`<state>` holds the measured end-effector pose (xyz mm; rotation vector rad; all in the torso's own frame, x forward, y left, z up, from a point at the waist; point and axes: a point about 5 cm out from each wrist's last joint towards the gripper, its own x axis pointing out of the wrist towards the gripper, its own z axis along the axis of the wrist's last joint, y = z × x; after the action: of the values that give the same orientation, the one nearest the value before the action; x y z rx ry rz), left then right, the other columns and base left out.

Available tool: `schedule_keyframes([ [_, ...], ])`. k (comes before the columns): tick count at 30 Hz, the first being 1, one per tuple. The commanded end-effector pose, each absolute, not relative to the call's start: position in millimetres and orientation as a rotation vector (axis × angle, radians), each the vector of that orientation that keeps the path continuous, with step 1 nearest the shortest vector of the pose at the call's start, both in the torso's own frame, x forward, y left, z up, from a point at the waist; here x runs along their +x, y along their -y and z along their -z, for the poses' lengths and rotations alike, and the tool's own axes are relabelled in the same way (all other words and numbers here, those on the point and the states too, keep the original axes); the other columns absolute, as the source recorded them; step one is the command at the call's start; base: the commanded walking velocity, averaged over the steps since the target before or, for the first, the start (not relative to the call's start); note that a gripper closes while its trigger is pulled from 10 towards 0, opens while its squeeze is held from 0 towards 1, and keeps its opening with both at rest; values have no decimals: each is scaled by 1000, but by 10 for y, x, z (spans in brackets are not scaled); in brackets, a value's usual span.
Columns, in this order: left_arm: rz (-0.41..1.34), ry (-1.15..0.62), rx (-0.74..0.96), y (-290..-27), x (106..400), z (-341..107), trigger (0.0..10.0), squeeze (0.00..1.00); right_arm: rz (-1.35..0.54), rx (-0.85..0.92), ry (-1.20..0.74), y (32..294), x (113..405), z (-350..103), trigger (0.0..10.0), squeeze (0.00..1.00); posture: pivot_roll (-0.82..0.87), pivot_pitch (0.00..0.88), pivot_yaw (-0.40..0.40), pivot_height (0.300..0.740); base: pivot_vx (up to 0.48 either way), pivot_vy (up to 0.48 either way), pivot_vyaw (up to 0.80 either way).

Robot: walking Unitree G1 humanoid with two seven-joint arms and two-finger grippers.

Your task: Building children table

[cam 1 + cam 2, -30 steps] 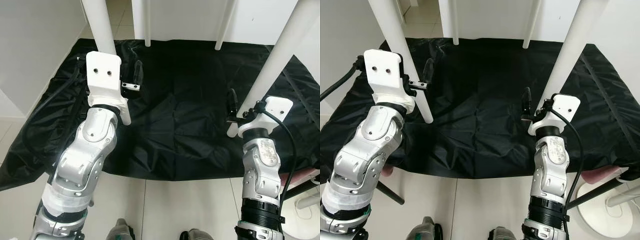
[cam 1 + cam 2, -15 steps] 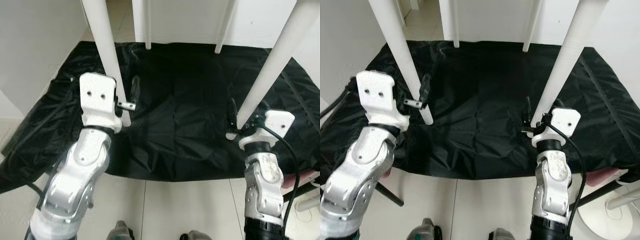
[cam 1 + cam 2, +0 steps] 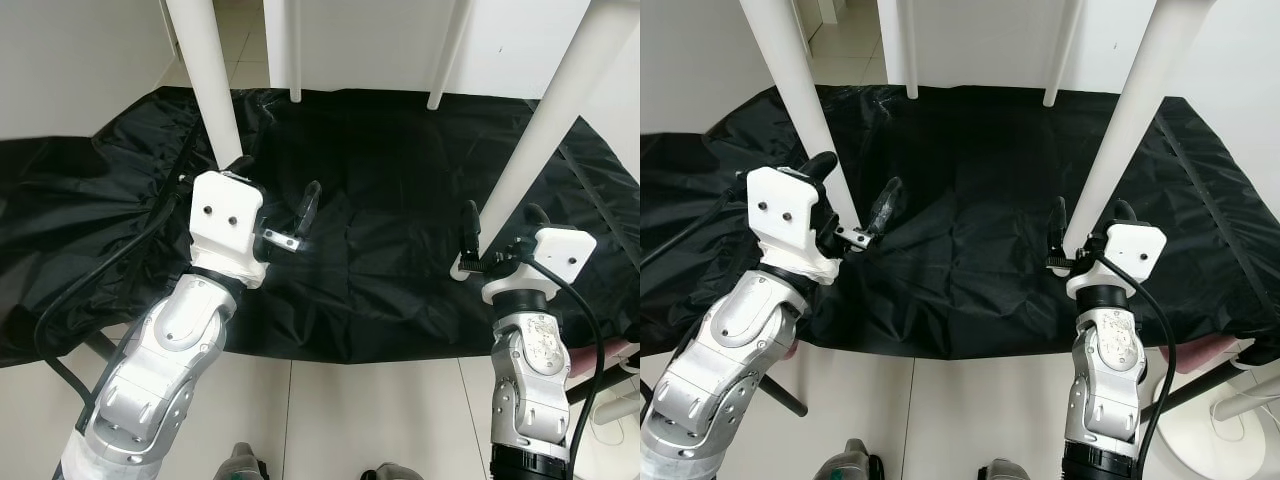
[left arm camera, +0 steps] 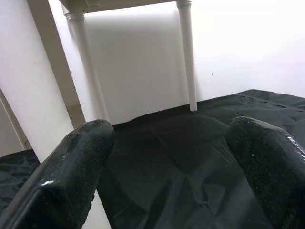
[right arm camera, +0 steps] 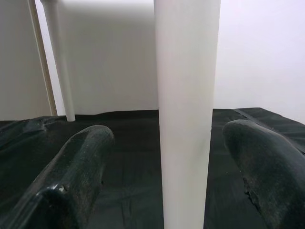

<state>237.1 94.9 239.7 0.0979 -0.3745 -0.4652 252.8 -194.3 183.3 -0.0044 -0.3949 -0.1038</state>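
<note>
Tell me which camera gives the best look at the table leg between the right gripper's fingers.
The right wrist view: the white table leg stands centred between the open black fingers, close up. The eye views show that leg's length slanting down to the black sheet, with the right gripper around its lower end.

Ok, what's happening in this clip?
A robot stands at a small white table on a black sheet. Its right gripper is open around the near right table leg, not clamped. Its left gripper is open beside the near left leg, holding nothing.
</note>
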Motion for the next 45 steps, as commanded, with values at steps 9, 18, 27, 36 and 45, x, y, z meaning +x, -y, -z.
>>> schedule_keyframes([
  [9, 444, 390, 103, -979, 2378, -2441, 10000, 0, 103, 5, 404, 1915, 2530, -1846, 10000, 0, 40, 139, 20, 740, 0, 0, 0],
  [18, 444, 390, 103, -979, 2378, -2441, 10000, 0, 103, 5, 404, 1915, 2530, -1846, 10000, 0, 40, 139, 20, 740, 0, 0, 0],
  [27, 444, 390, 103, -979, 2378, -2441, 10000, 0, 103, 5, 404, 1915, 2530, -1846, 10000, 0, 40, 139, 20, 740, 0, 0, 0],
  [36, 444, 390, 103, -979, 2378, -2441, 10000, 0, 103, 5, 404, 1915, 2530, -1846, 10000, 0, 40, 139, 20, 740, 0, 0, 0],
  [45, 545, 381, 138, -921, 2342, -2332, 10000, 0, 29, -22, 382, 1851, 2512, -1785, 10000, 0, 29, 0, 0, 740, 0, 0, 0],
])
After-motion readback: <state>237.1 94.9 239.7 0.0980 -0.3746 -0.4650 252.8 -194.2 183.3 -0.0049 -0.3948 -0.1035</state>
